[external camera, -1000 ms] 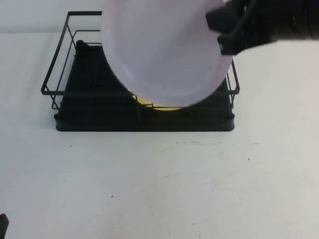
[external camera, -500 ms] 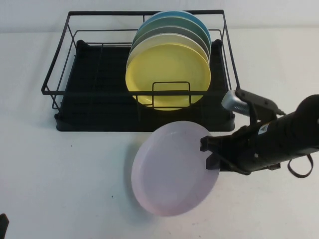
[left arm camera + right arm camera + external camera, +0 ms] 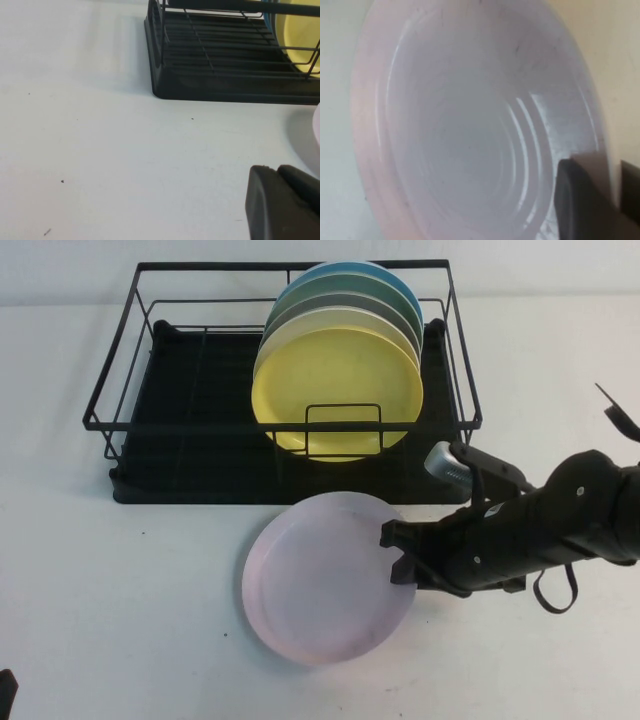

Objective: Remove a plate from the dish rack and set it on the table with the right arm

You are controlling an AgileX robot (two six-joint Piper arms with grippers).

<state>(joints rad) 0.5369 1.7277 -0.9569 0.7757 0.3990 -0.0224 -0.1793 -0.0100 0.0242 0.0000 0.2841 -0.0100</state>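
Left gripper: I've got it low over the table at my near left; I can't tell how its fingers stand.
Rack: at the back, yellow plate upright in front of the green and blue ones.
Plate: out of the rack, low over the table just in front of it.
Right gripper: I see its fingers clamped on the plate's right rim.

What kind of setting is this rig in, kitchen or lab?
Likely a lab tabletop mock-up of dish handling: bare white table, black dish rack of coloured plates, right gripper holding the pink plate. Left gripper parked low.
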